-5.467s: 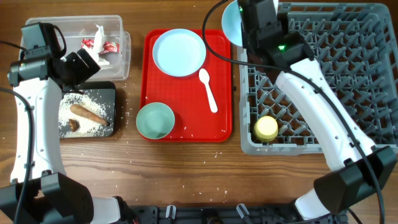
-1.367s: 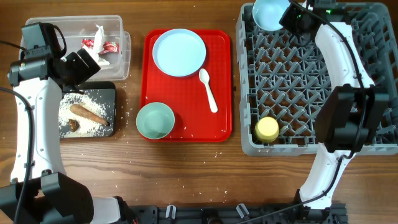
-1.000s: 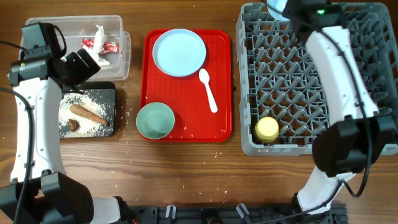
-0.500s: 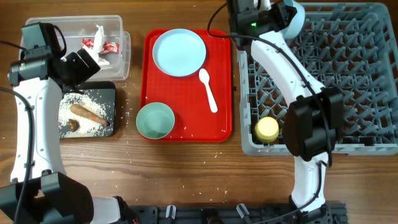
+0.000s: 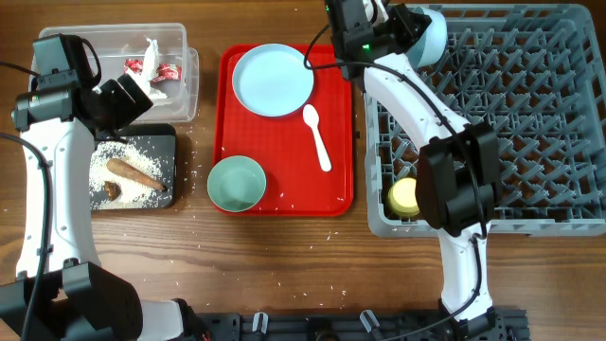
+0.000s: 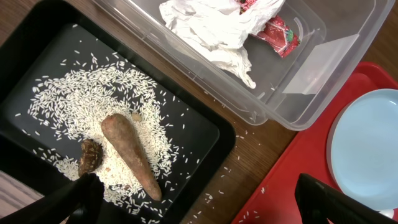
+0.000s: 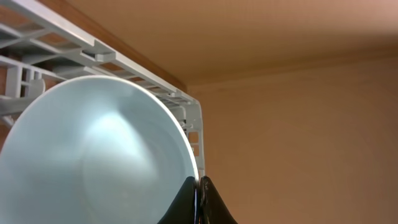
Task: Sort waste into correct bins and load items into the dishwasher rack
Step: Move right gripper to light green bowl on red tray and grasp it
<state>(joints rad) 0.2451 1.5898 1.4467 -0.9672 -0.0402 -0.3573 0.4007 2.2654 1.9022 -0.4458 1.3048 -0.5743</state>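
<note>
My right gripper (image 5: 409, 23) (image 7: 199, 186) is shut on the rim of the pale blue bowl (image 5: 431, 36) (image 7: 93, 155), holding it tilted at the far-left corner of the grey dishwasher rack (image 5: 530, 114) (image 7: 124, 62). The yellow cup (image 5: 405, 196) sits in the rack's near-left corner. My left gripper (image 5: 133, 95) (image 6: 205, 202) is open and empty above the black tray (image 5: 170, 137) (image 6: 205, 130), which holds rice (image 6: 81, 93), the carrot-shaped stick (image 6: 130, 152) and the brown lump (image 6: 90, 155). The clear tub (image 5: 180, 85) (image 6: 323, 68) holds tissue (image 6: 211, 28) and wrappers (image 6: 277, 34).
The red serving tray (image 5: 284, 142) carries the pale blue plate (image 5: 273, 80) (image 6: 367, 149), the white spoon (image 5: 317, 137) and the mint-green bowl (image 5: 236, 183). Loose rice grains lie on the wooden table around both trays.
My right arm has swung the pale blue bowl over the rack's far edge, then a little left and down to its far-left corner. The left arm has not moved.
</note>
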